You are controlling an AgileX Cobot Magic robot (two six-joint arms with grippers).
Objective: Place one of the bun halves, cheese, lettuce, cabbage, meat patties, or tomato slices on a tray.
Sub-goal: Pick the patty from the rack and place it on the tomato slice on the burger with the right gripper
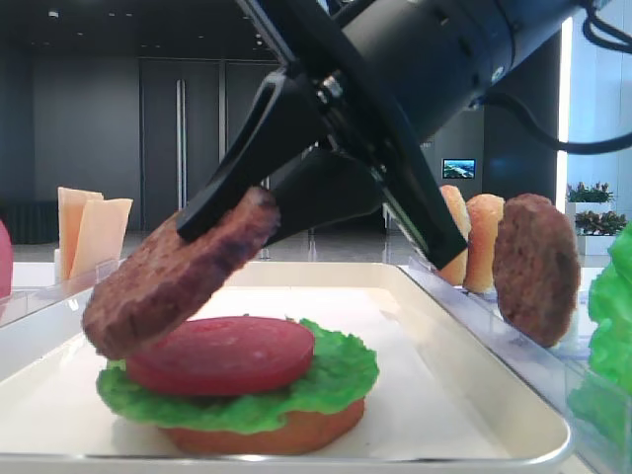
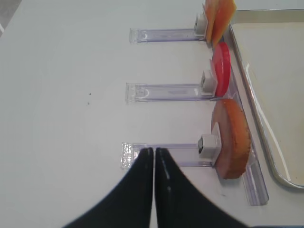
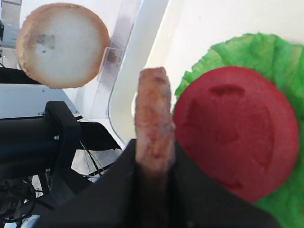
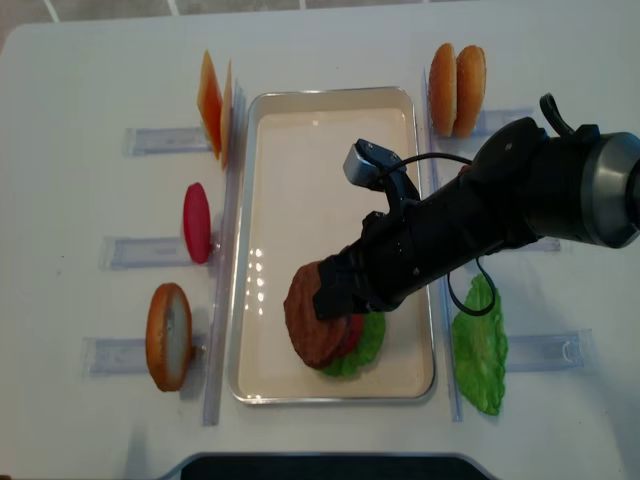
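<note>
My right gripper [image 1: 232,229] [image 3: 154,152] [image 4: 335,290] is shut on the edge of a brown meat patty [image 1: 178,276] [image 3: 153,118] [image 4: 310,315]. The patty hangs tilted just above a stack on the cream tray [image 1: 425,375] [image 4: 330,130]. That stack is a bun base [image 1: 267,434], green lettuce [image 1: 336,380] [image 3: 256,52] and a red tomato slice [image 1: 222,355] [image 3: 237,133]. Left of the tray, my left gripper [image 2: 154,151] is shut and empty near the table's front edge, well short of a bun half [image 2: 232,137] [image 4: 168,335] in a clear rack.
Clear racks flank the tray. On the left stand cheese slices [image 4: 213,105] and a tomato slice [image 4: 196,222] [image 2: 221,71]. On the right stand two bun halves [image 4: 455,90] [image 1: 474,242], another patty [image 1: 536,267] and a lettuce leaf [image 4: 480,345].
</note>
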